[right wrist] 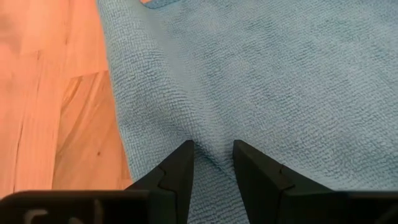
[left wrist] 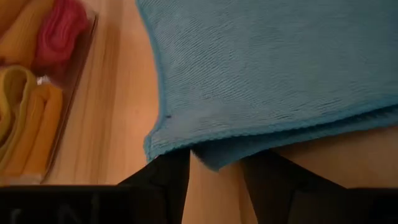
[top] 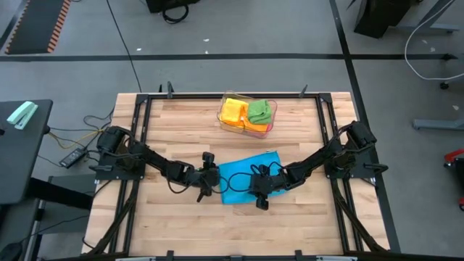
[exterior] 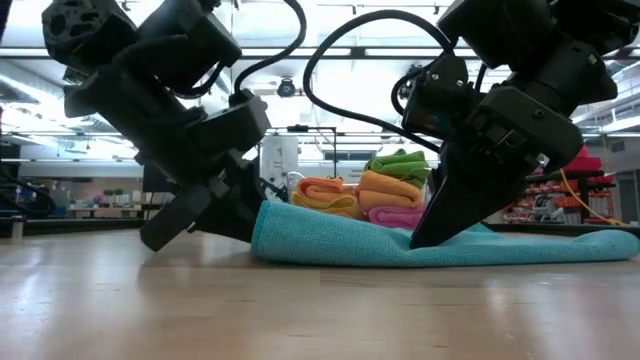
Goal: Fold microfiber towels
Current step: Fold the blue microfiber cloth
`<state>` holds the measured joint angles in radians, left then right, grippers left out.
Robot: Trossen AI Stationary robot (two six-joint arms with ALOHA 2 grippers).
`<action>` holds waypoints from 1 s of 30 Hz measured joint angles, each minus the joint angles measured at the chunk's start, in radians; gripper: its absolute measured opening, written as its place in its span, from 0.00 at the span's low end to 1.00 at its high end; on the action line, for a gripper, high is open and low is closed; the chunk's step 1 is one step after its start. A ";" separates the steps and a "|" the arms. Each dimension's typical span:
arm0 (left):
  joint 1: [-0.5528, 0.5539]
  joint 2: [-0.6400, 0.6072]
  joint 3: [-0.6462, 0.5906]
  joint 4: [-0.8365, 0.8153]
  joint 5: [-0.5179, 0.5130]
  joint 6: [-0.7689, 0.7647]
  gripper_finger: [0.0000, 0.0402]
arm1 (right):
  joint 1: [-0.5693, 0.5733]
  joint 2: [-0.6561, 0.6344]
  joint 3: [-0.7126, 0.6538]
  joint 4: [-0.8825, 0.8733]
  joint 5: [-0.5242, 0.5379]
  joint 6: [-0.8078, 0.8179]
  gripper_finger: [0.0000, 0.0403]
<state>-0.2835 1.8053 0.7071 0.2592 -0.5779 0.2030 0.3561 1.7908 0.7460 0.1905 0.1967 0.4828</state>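
No text, label, brand, number or sign is legible anywhere.

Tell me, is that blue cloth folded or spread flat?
Folded. The blue towel lies doubled on the table, two layers showing at its edge in the left wrist view.

Blue towel [top: 250,176] flat mid-table, near edge doubled over, green [top: 260,110], orange [top: 233,111], pink [exterior: 395,216] towels folded behind

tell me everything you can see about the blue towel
The blue towel is a soft, ribbed teal cloth lying on the wooden table in front of the clear tray, doubled over with one layer on another. The left gripper, fingers apart, sits at its edge; the right gripper, also open, sits at a ridge of its top.
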 joint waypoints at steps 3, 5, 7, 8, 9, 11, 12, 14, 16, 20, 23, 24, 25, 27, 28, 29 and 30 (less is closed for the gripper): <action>0.017 0.000 0.000 0.000 0.001 -0.024 0.38 | 0.000 0.000 0.000 0.000 0.000 0.000 0.30; 0.029 0.001 0.000 -0.001 0.001 -0.045 0.38 | 0.000 0.000 0.000 0.000 0.000 0.000 0.30; 0.040 0.001 0.000 -0.003 0.002 -0.066 0.38 | 0.000 0.000 0.000 0.000 0.000 0.000 0.30; 0.045 0.001 0.000 -0.005 0.008 -0.075 0.37 | 0.000 0.000 0.000 0.000 0.000 0.000 0.30; 0.049 0.001 0.000 -0.005 0.017 -0.087 0.36 | 0.000 0.000 0.000 0.000 0.000 0.000 0.30; 0.057 0.001 0.001 -0.006 0.036 -0.102 0.34 | 0.000 0.000 0.000 0.000 0.000 0.000 0.30; 0.058 0.001 0.001 -0.006 0.042 -0.110 0.33 | 0.000 0.000 0.000 0.000 0.002 0.000 0.30; 0.058 0.001 0.001 -0.007 0.046 -0.103 0.29 | 0.000 0.000 0.000 0.000 0.009 0.000 0.30; 0.057 0.001 0.001 -0.007 0.051 -0.066 0.25 | 0.000 0.000 0.000 0.000 0.010 0.000 0.30; 0.055 0.001 0.000 -0.013 0.052 0.060 0.10 | 0.000 0.000 0.000 0.000 0.011 0.000 0.30; 0.044 -0.001 0.002 -0.005 0.050 0.176 0.03 | 0.000 0.000 0.000 0.000 0.011 0.000 0.30; 0.039 -0.003 0.002 0.000 0.043 0.215 0.03 | 0.000 0.000 0.000 0.000 0.011 0.000 0.30; 0.031 -0.003 0.002 0.002 0.022 0.256 0.04 | 0.000 0.000 0.000 0.000 0.011 0.000 0.30; 0.015 -0.004 0.002 0.011 -0.044 0.336 0.07 | 0.000 0.000 0.000 0.000 0.011 0.000 0.30; 0.007 -0.004 0.003 0.011 -0.079 0.384 0.09 | 0.000 0.000 0.000 0.000 0.011 0.000 0.30; 0.000 -0.004 0.003 0.010 -0.114 0.436 0.10 | 0.000 0.000 0.000 0.000 0.011 -0.003 0.30; -0.005 -0.004 0.003 0.008 -0.139 0.484 0.11 | 0.000 0.000 0.000 0.000 0.011 -0.004 0.30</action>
<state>-0.2881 1.8015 0.7097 0.2672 -0.7164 0.6874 0.3561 1.7908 0.7460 0.1902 0.2081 0.4790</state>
